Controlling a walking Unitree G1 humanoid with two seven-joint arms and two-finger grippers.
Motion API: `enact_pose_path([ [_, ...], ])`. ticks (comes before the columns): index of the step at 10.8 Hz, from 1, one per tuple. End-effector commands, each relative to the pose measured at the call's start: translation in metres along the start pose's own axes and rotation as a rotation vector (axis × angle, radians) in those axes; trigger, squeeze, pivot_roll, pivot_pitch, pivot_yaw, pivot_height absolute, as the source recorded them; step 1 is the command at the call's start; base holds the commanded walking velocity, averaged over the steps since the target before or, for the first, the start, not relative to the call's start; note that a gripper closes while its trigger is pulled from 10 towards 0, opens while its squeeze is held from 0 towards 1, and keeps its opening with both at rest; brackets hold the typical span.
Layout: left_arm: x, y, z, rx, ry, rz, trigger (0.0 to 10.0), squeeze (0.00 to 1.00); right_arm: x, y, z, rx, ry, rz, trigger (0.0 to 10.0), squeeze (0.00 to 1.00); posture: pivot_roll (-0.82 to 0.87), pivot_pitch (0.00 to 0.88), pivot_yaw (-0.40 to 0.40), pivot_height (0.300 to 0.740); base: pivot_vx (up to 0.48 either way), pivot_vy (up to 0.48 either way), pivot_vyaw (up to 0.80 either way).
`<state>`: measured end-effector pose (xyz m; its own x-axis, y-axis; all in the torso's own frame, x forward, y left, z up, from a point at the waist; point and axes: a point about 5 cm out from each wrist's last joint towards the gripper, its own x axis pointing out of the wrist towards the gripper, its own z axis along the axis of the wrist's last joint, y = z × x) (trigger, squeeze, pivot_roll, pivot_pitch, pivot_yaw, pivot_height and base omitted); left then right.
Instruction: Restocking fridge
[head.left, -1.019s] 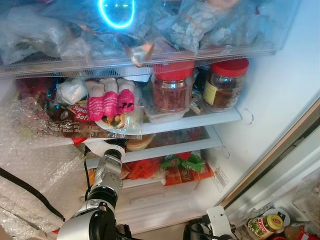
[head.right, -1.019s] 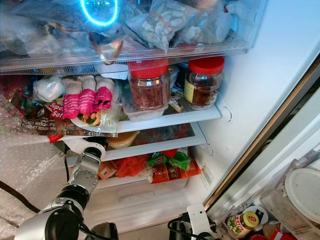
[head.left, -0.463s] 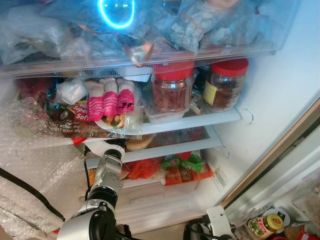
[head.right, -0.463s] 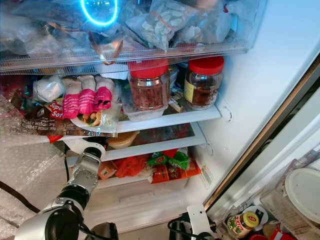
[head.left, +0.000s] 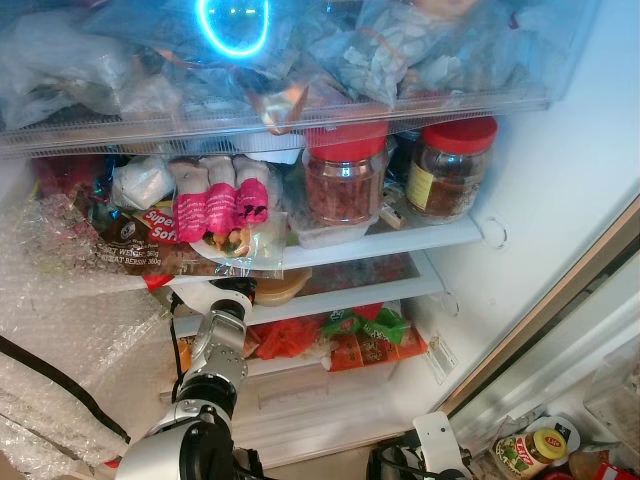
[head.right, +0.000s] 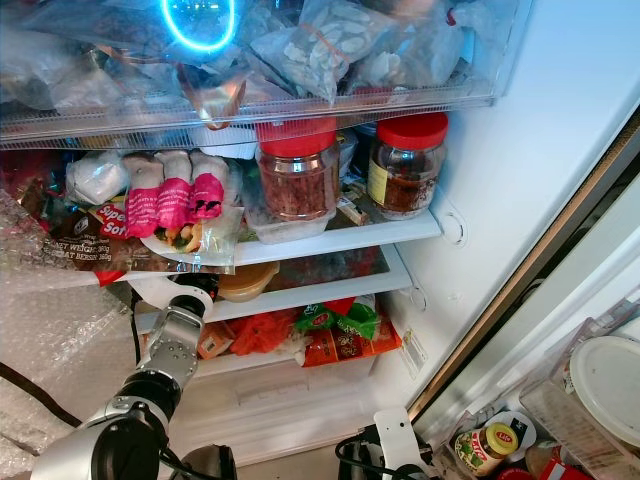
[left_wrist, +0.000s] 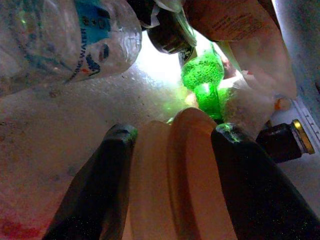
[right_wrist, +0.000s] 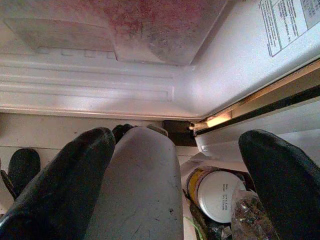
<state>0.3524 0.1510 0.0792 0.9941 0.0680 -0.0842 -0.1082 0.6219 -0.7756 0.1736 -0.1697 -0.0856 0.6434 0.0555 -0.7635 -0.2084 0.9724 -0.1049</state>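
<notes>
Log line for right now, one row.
phase: placing | left gripper: shut on tan container, reaching into middle shelf | right gripper: open, idle low by fridge base

L arm (head.left: 218, 345) w/ tan container (head.left: 280, 289) has nudged slightly further under the fridge shelf (head.left: 330, 300); little else differs.

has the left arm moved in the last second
Barely: the left gripper stays reaching into the shelf under the bread bag, its wrist dropping very slightly against that shelf edge.
</notes>
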Motion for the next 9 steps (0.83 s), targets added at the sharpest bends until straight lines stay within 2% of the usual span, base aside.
enact_pose_path([
  [1,-0.001,0.002,0.002,0.009,-0.011,0.005,10.0,0.03,-0.013,0.011,-0.044,0.011,0.176,0.036,10.0,0.00,-0.19,0.053,-0.009,0.631,0.000,0.000,0.00],
  [2,-0.004,0.003,0.002,0.002,-0.016,-0.001,10.0,0.00,-0.013,0.011,-0.044,0.010,0.175,0.036,10.0,0.00,-0.19,0.052,-0.011,0.631,0.000,0.000,0.00],
  [5,-0.012,0.007,-0.001,-0.029,-0.014,-0.031,10.0,0.00,-0.013,0.011,-0.044,0.008,0.174,0.036,10.0,0.00,-0.19,0.055,-0.012,0.631,0.000,0.000,0.00],
  [7,-0.017,0.012,-0.003,-0.019,-0.002,-0.037,10.0,0.00,-0.013,0.011,-0.044,0.008,0.175,0.036,10.0,0.00,-0.19,0.059,-0.013,0.631,0.000,0.000,0.00],
  [9,-0.026,0.015,-0.003,0.056,0.016,-0.072,10.0,0.00,-0.013,0.011,-0.044,0.010,0.174,0.035,10.0,0.00,-0.19,0.064,-0.013,0.631,0.000,0.000,0.00],
])
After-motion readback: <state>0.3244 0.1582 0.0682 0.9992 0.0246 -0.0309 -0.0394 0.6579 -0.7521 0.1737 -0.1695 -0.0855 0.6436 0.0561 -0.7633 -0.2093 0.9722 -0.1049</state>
